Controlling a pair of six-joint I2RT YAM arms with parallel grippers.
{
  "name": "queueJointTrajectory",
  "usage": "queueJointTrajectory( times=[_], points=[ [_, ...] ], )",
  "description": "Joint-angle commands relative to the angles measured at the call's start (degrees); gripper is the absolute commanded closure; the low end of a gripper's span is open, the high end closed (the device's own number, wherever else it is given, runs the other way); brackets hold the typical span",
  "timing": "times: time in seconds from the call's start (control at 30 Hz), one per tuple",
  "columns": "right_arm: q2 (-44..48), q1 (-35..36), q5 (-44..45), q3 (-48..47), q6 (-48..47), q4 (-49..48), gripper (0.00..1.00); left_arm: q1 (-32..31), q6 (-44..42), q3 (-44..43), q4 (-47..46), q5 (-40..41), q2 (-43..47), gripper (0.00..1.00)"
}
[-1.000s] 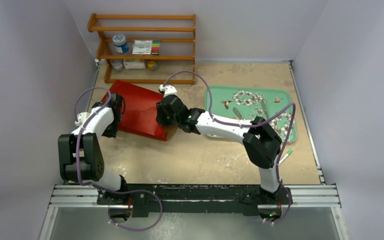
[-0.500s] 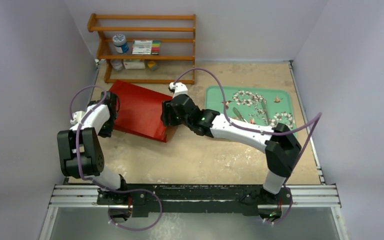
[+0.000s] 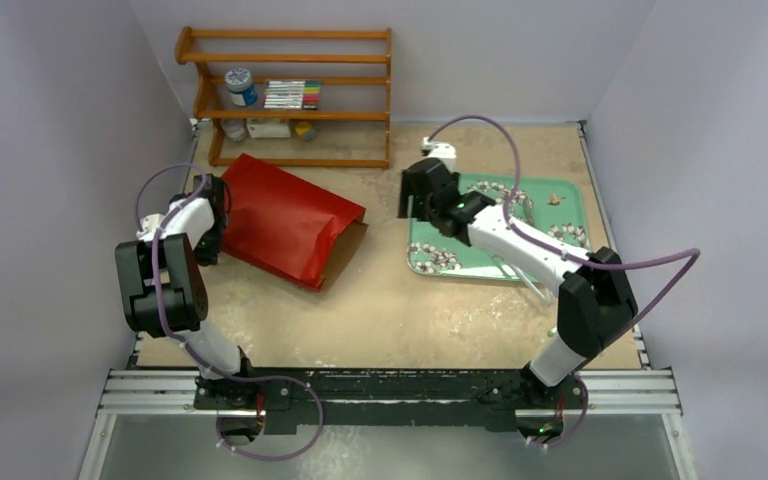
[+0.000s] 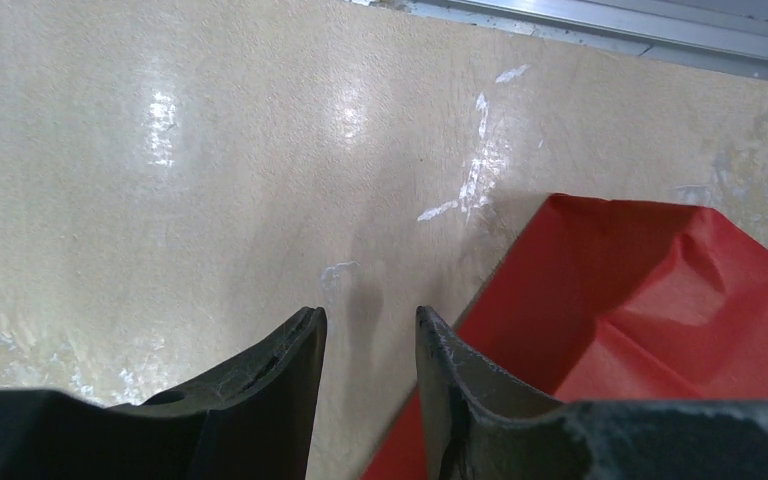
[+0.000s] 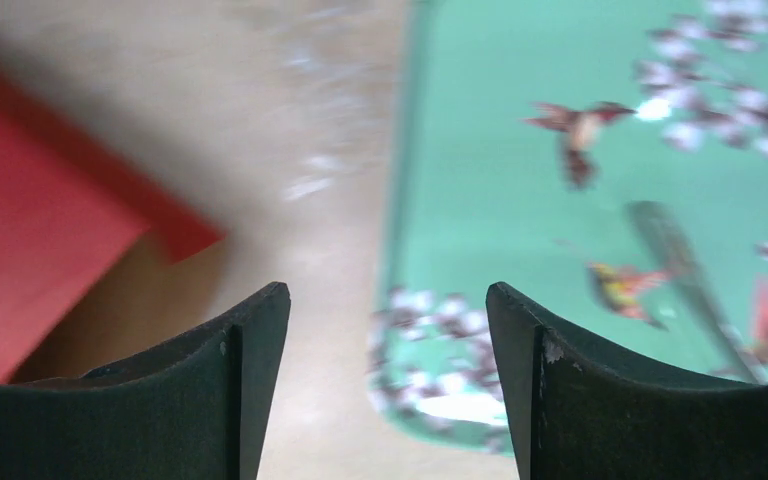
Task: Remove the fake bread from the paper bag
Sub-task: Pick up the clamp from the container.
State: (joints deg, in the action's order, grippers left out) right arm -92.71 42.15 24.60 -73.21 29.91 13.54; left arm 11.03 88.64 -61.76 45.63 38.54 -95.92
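The red paper bag [image 3: 285, 222] lies on its side left of centre, its brown-lined mouth [image 3: 352, 240] facing right. No fake bread shows in any view; the bag's inside is hidden. My left gripper [image 3: 217, 197] sits at the bag's closed left end. In the left wrist view it [image 4: 370, 315] is open and empty over bare table, with the bag's red corner [image 4: 660, 300] just to its right. My right gripper [image 3: 408, 205] hovers over the left edge of the green tray [image 3: 430, 262]. In the right wrist view it [image 5: 388, 290] is open and empty, the bag [image 5: 40, 230] to its left.
The green flower-and-bird tray [image 5: 480, 150] lies right of centre, with a long grey tool [image 5: 680, 270] on it. A wooden shelf [image 3: 290, 115] with a jar and markers stands at the back left. Walls close in on the left, back and right.
My right gripper has pulled out of the bag's mouth and moved right and back to the tray's left edge. The bag's mouth now shows open. My left gripper has moved back along the bag's left end.
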Motion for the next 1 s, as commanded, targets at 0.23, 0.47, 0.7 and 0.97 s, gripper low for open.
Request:
queueJointTrajectory(
  times=[0.23,0.47,0.7,0.97],
  points=[
    [-2.74,-15.34,1.55,5.70,-1.34,3.46,0.23,2.05,-2.94,-4.41,-4.33,-2.43,-4.04,0.61],
    [-5.56,-19.29,3.66,5.63,-0.64,3.87,0.23,3.88,-5.70,-5.72,-6.11,-3.84,-5.10,0.61],
    [-8.97,-21.84,4.07,4.09,-0.76,4.44,0.23,5.68,-7.13,-5.64,-8.65,-6.08,-6.35,0.61],
    [-10.29,-22.46,0.84,4.53,-1.63,4.83,0.24,5.70,-7.88,-5.48,-8.78,-7.80,-5.04,0.61]
  ],
)
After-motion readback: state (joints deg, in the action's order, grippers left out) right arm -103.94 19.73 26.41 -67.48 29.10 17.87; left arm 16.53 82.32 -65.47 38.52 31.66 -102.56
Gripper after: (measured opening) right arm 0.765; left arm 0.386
